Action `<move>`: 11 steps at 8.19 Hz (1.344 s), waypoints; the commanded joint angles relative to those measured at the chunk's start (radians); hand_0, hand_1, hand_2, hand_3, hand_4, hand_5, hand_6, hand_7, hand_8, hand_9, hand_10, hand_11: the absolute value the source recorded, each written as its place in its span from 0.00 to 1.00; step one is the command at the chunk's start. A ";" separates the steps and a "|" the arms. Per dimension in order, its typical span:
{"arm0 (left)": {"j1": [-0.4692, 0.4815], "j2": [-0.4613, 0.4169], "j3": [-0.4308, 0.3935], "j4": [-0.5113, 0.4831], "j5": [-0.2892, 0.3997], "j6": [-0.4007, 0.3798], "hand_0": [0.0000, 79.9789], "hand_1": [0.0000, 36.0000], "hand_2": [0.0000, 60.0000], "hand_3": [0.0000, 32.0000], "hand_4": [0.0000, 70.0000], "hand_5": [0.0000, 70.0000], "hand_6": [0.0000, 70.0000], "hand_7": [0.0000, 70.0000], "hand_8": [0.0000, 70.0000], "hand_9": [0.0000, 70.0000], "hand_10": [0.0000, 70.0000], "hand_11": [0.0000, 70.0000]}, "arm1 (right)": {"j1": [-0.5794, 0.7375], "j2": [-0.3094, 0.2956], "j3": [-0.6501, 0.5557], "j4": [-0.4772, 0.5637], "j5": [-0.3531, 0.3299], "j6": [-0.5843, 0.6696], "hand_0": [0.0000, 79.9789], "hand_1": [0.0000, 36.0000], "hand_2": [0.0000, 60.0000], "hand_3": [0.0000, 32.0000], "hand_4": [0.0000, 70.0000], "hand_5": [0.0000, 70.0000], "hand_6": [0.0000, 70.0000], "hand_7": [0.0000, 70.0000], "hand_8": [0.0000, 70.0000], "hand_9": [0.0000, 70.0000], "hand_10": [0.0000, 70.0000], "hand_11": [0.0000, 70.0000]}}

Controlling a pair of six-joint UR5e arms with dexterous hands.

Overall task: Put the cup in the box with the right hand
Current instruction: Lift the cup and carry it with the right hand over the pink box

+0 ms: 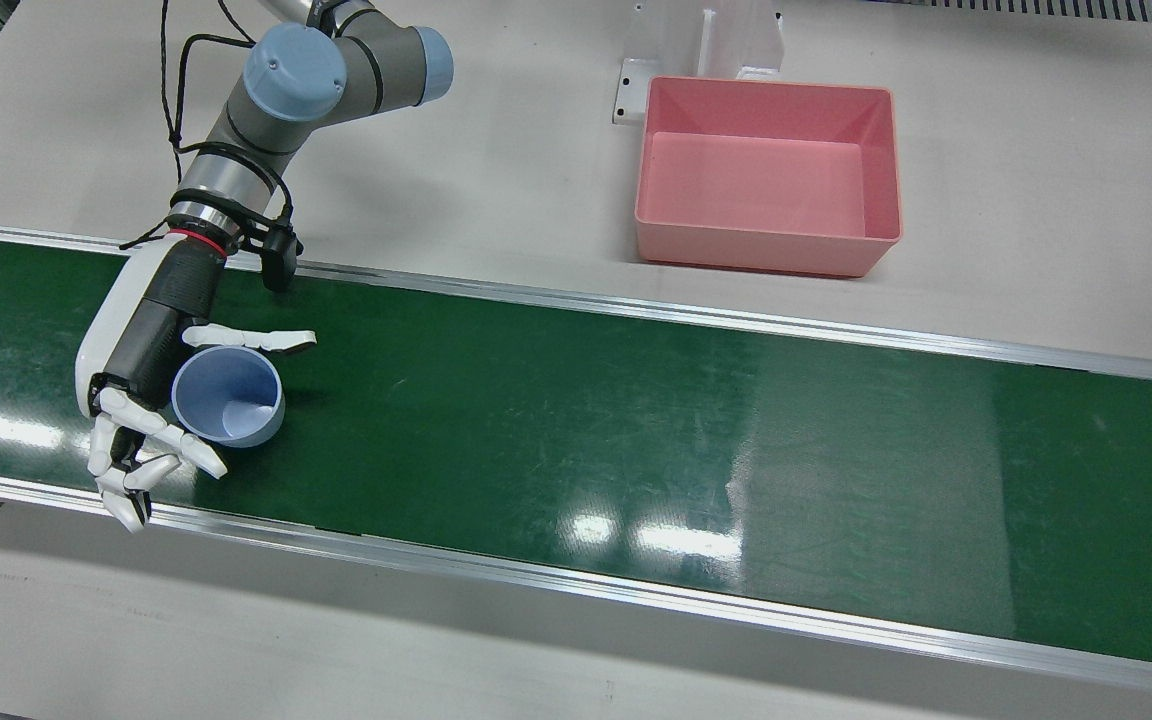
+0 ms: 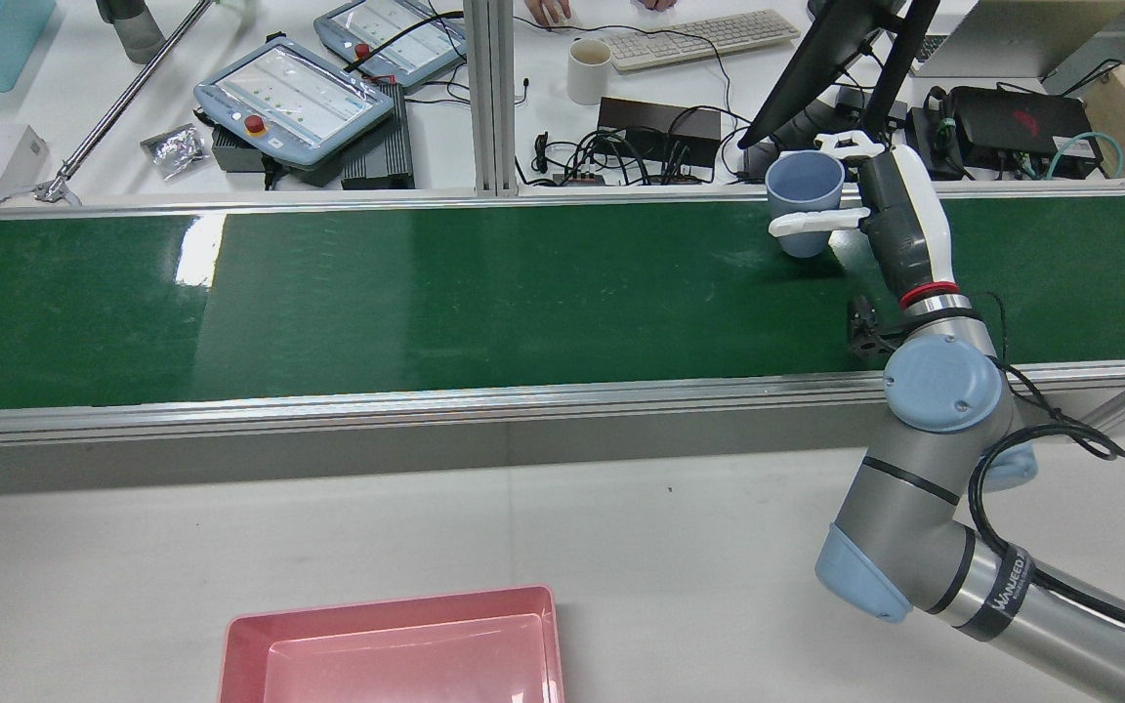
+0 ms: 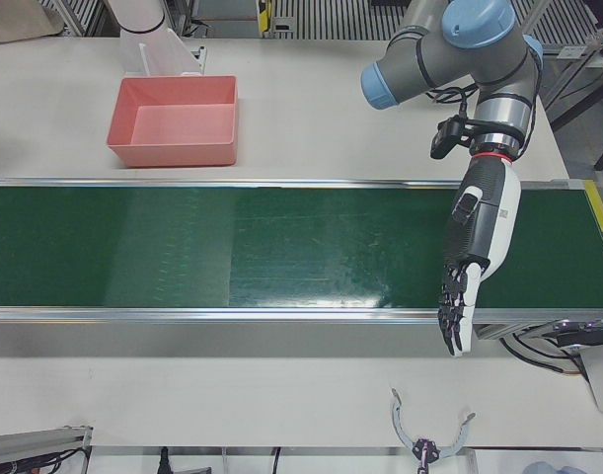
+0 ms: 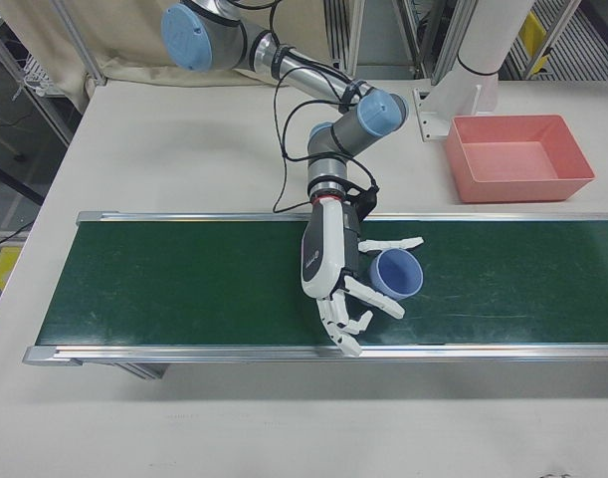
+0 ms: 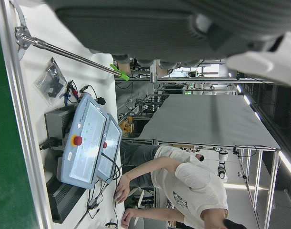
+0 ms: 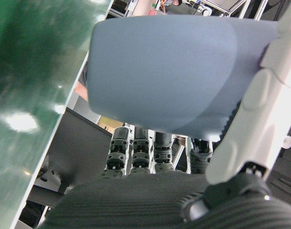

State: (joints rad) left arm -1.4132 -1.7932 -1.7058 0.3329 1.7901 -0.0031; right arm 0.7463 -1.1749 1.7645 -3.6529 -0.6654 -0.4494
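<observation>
A light blue cup [image 1: 228, 395] stands upright on the green belt [image 1: 636, 430], mouth up. My right hand [image 1: 151, 350] reaches along its side: the thumb [image 1: 251, 338] lies across the far side and the fingers [image 1: 161, 440] stretch past the near side, not curled onto it. The right hand view shows the cup [image 6: 164, 71] against the thumb with a gap to the fingers [image 6: 135, 148]. The pink box [image 1: 756, 250] sits empty on the grey table behind the belt. My left hand [image 3: 476, 232] hangs over the belt's far end, fingers straight, holding nothing.
Metal rails edge the belt [image 2: 426, 293] on both sides. A white pedestal [image 1: 736, 40] stands right behind the box. Beyond the belt in the rear view lie teach pendants [image 2: 294, 98], cables, a keyboard and a white mug [image 2: 589, 70]. A person sits in the left hand view [image 5: 183, 176].
</observation>
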 commanded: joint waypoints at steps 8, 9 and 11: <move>0.000 0.000 0.000 0.000 0.000 0.000 0.00 0.00 0.00 0.00 0.00 0.00 0.00 0.00 0.00 0.00 0.00 0.00 | -0.546 0.014 0.630 0.160 -0.091 -0.765 0.56 0.36 0.95 0.00 1.00 0.11 0.55 1.00 0.68 1.00 0.85 1.00; 0.000 0.000 0.000 0.000 0.000 0.000 0.00 0.00 0.00 0.00 0.00 0.00 0.00 0.00 0.00 0.00 0.00 0.00 | -0.602 0.012 0.625 0.177 -0.089 -0.791 0.55 0.36 0.95 0.00 1.00 0.11 0.54 1.00 0.68 1.00 0.84 1.00; 0.000 0.000 0.000 0.000 0.000 0.000 0.00 0.00 0.00 0.00 0.00 0.00 0.00 0.00 0.00 0.00 0.00 0.00 | -0.671 0.012 0.536 0.230 -0.092 -0.798 0.55 0.36 0.93 0.00 1.00 0.11 0.53 1.00 0.67 1.00 0.83 1.00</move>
State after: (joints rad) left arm -1.4131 -1.7932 -1.7058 0.3329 1.7902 -0.0031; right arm 0.1612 -1.1620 2.3816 -3.4875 -0.7548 -1.2217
